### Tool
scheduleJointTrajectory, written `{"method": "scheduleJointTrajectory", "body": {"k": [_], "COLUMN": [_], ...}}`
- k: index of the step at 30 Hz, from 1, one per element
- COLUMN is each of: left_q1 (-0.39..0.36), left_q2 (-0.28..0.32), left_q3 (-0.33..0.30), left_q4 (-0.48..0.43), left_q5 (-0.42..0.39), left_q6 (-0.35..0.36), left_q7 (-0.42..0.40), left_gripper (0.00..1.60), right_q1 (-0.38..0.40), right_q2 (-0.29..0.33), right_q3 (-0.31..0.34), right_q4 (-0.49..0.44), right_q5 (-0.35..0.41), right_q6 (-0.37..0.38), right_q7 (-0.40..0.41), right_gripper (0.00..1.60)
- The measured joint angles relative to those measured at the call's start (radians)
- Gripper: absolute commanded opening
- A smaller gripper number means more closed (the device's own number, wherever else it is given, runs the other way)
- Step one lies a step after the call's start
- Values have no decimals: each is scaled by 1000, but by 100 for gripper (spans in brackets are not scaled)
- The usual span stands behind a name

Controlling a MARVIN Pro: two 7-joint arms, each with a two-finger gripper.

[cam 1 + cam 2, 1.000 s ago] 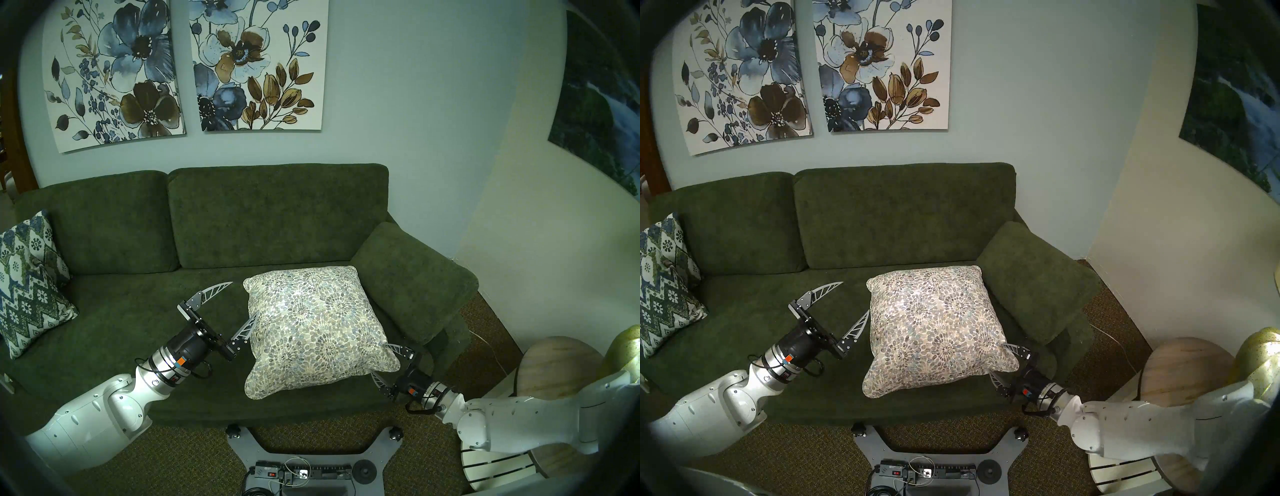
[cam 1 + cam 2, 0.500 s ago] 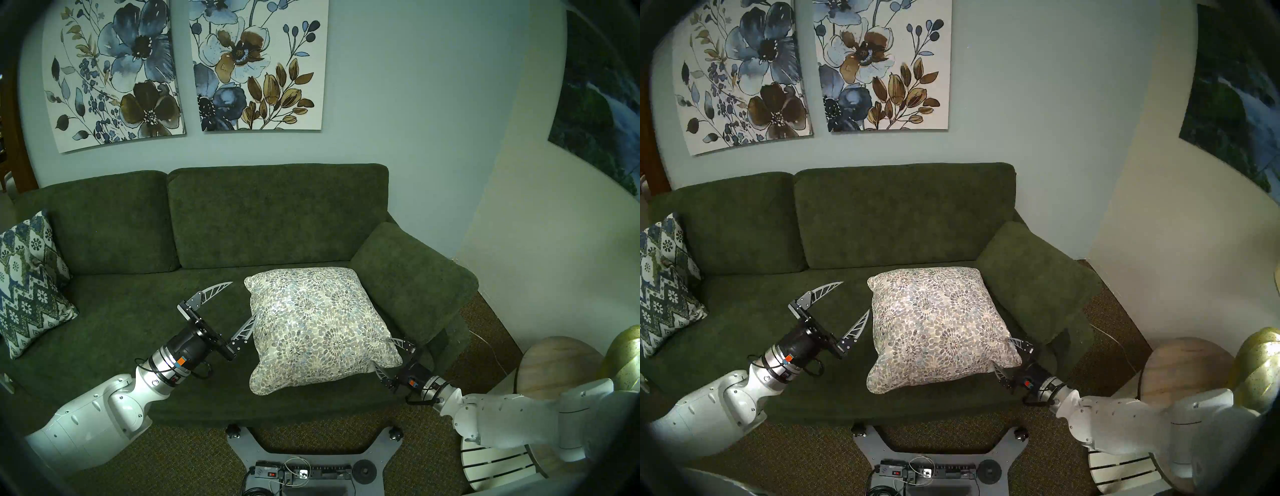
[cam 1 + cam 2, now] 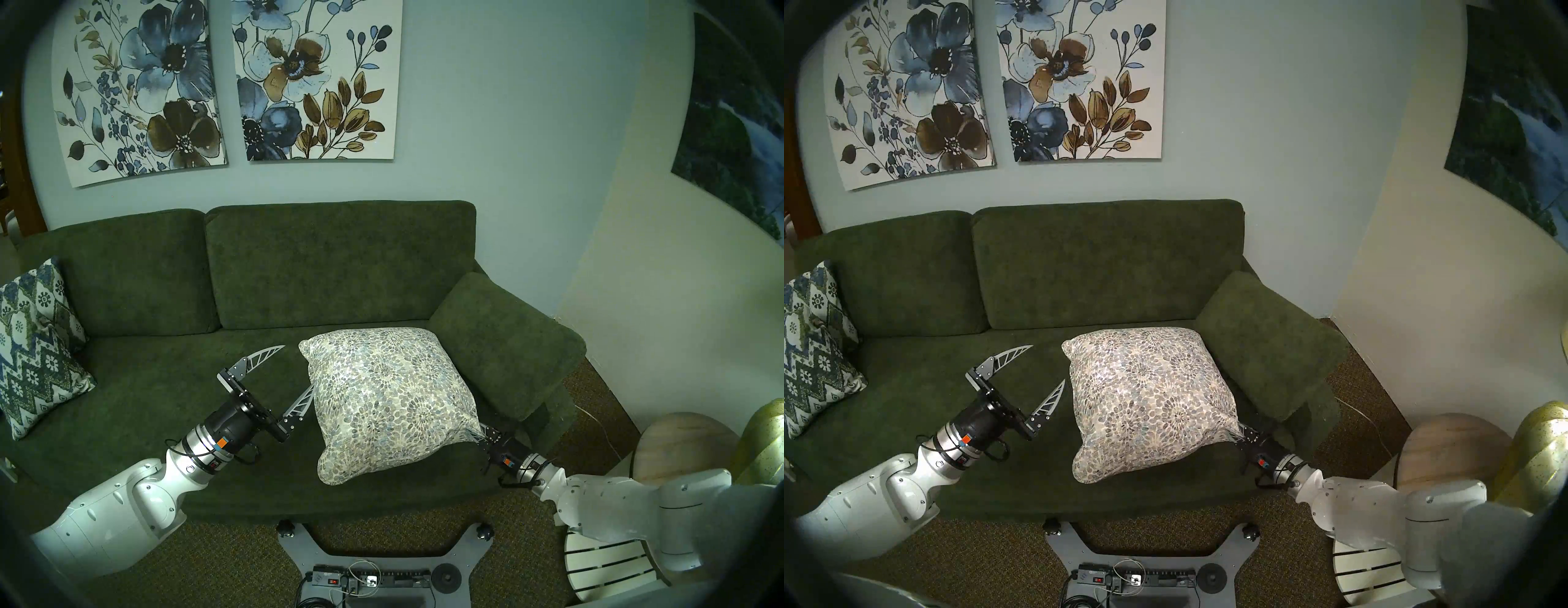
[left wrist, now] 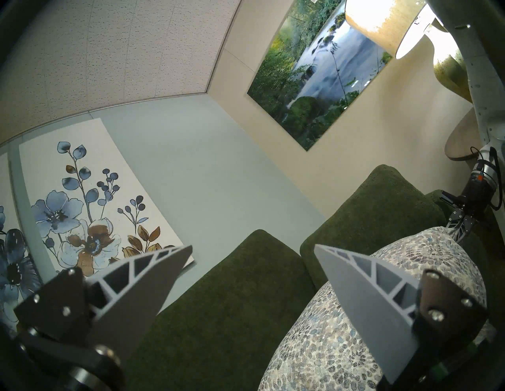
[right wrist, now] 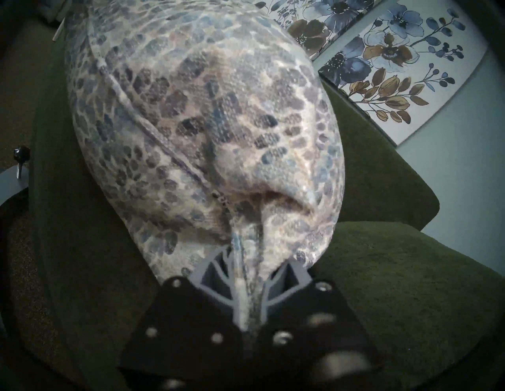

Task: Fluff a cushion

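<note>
The cream cushion (image 3: pixel 392 397) (image 3: pixel 1153 395) with grey-blue and tan rosettes lies on the right half of the green sofa seat (image 3: pixel 169 407), against the right armrest (image 3: pixel 505 339). My right gripper (image 3: pixel 477 435) (image 3: pixel 1238 435) (image 5: pixel 250 273) is shut on the cushion's near right corner; in the right wrist view the fabric (image 5: pixel 207 123) is pinched between the jaws. My left gripper (image 3: pixel 299 367) (image 3: pixel 1049 365) (image 4: pixel 251 248) stands open at the cushion's left edge. One left fingertip (image 4: pixel 344 270) hovers beside the cushion (image 4: pixel 341 341), not touching it; the other is over bare seat.
A blue-green zigzag pillow (image 3: pixel 36 352) leans at the sofa's left end. A round wooden side table (image 3: pixel 683 450) with a gold lamp (image 3: pixel 763 441) stands right of the sofa, behind my right arm. My base (image 3: pixel 373 556) sits on the carpet before the sofa.
My right gripper has shut on the cushion's near right corner, and the cushion's near edge has been drawn rightwards. The left arm has stayed still.
</note>
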Motion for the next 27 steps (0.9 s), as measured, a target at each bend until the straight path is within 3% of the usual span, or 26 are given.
{"method": "scheduleJointTrajectory", "body": {"k": [17, 27], "left_q1": [3, 102], "left_q2": [1, 7], "left_q3": [-1, 16], "left_q4": [-8, -117], "left_q5": [7, 142], "left_q6": [5, 77], "left_q7": [1, 14], "left_gripper": [160, 160], "right_q1": [-15, -16], "right_q2": [-121, -138], "right_q3": [5, 6], "right_q4": [168, 182], "right_q5": [-69, -80], "right_q6": [-67, -67], "right_q7": [-138, -154], "right_gripper": [0, 0]}}
